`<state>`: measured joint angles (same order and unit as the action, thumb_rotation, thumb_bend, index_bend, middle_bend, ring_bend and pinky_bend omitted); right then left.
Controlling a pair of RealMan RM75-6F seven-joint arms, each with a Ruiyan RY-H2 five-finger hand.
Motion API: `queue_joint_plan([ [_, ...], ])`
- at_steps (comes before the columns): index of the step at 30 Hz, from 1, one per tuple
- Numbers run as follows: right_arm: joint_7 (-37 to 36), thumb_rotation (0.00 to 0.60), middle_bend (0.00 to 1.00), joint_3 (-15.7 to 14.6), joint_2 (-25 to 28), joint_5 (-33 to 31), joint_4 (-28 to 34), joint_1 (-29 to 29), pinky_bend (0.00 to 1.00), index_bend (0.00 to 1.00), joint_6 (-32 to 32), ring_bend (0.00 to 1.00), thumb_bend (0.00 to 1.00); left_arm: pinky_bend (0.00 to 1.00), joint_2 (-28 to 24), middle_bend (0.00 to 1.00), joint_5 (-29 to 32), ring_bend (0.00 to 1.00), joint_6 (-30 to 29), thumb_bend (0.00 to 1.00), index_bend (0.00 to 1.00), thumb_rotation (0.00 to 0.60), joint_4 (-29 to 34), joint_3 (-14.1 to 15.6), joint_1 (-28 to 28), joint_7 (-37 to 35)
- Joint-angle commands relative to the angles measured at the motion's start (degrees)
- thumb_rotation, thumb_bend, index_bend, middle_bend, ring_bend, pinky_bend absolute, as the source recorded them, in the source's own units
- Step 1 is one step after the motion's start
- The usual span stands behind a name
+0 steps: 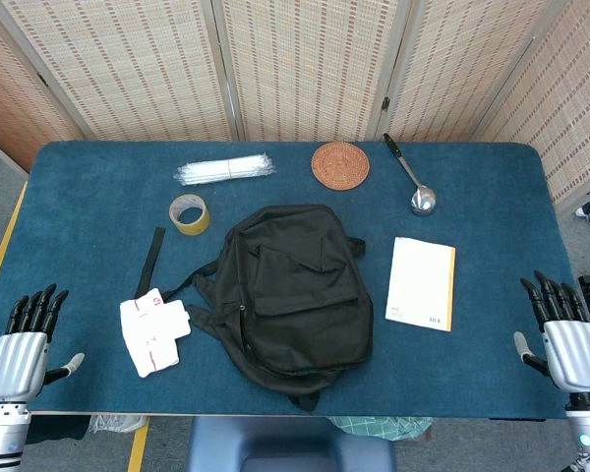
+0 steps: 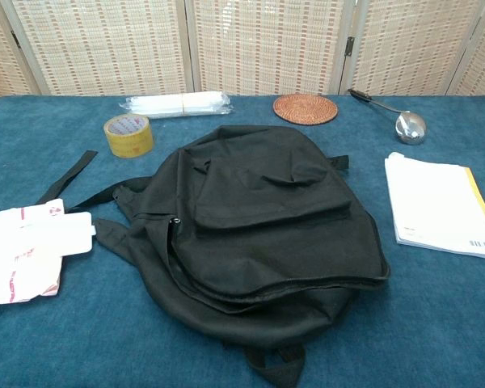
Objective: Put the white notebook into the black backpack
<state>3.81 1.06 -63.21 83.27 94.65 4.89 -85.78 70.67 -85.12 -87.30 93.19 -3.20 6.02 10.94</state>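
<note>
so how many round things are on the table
2: a roll of tape left of the black backpack, and a woven coaster beyond it near the far edge. Nothing shows whether the backpack hides more.

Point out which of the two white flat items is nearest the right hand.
The white notebook, lying beside the black backpack on the right hand's side; the red-printed white packet lies left of the backpack.

I see a blue table [image 1: 79,197] backed by woven folding screens [image 1: 305,59]; grey floor [image 1: 0,211] with yellow tape [image 1: 2,251] at left.
</note>
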Motion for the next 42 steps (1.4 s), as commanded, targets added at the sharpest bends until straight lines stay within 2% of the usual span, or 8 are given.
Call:
queue_joint_plan([
  [1, -0.2, 0.600, 0.00, 0.2, 0.1, 0.0, 0.2, -0.2, 0.00, 0.00, 0.0, 0.04, 0.45, 0.00, 0.7, 0.04, -0.7, 0.03, -0.9, 0.22, 0.05, 0.600, -0.8, -0.3, -0.1, -0.8],
  [10, -0.7, 0.600, 0.00, 0.7, -0.2, 0.7, -1.1, 0.5, 0.00, 0.00, 1.5, 0.05, 0.45, 0.00, 0.9, 0.04, -0.3, 0.04, -0.4, 0.22, 0.06, 0.600, -0.8, -0.3, -0.2, -0.2],
  [15, 0.5, 0.600, 0.00, 0.7, -2.6, 1.8, -5.1, 2.7, 0.00, 0.00, 5.1, 0.06, 0.44, 0.00, 1.0, 0.04, -0.1, 0.04, 0.1, 0.22, 0.06, 0.600, -0.3, -0.4, 0.1, 0.3],
  [18, 1.2, 0.600, 0.00, 0.4, -5.2, 2.6, -9.1, 4.5, 0.00, 0.00, 7.9, 0.06, 0.44, 0.00, 1.1, 0.04, 0.1, 0.04, 0.6, 0.22, 0.06, 0.600, -0.3, -0.4, 0.3, 0.5],
  [24, -0.3, 0.600, 0.00, -0.5, -12.1, 4.3, -20.9, 7.9, 0.00, 0.00, 13.2, 0.06, 0.44, 0.00, 1.0, 0.04, 0.5, 0.04, 0.8, 0.22, 0.06, 0.600, -0.2, -0.4, 0.2, 0.2],
  [30, -5.3, 0.600, 0.00, -2.0, -19.5, 5.8, -33.9, 9.7, 0.00, 0.00, 16.6, 0.06, 0.44, 0.00, 0.9, 0.04, 1.0, 0.04, 1.2, 0.22, 0.06, 0.600, -0.1, -0.3, 0.1, 0.0],
  [35, -9.6, 0.600, 0.00, -2.5, -25.0, 7.3, -43.3, 11.2, 0.00, 0.00, 17.2, 0.06, 0.44, 0.00, 0.8, 0.04, 1.0, 0.04, 1.4, 0.22, 0.06, 0.600, 0.3, -0.5, 0.4, 0.2],
  [42, -13.8, 0.600, 0.00, -3.4, -31.0, 9.4, -53.6, 13.5, 0.00, 0.00, 17.6, 0.06, 0.44, 0.00, 0.7, 0.04, 1.3, 0.04, 1.8, 0.22, 0.06, 0.600, 0.8, -0.4, 0.5, 0.9],
])
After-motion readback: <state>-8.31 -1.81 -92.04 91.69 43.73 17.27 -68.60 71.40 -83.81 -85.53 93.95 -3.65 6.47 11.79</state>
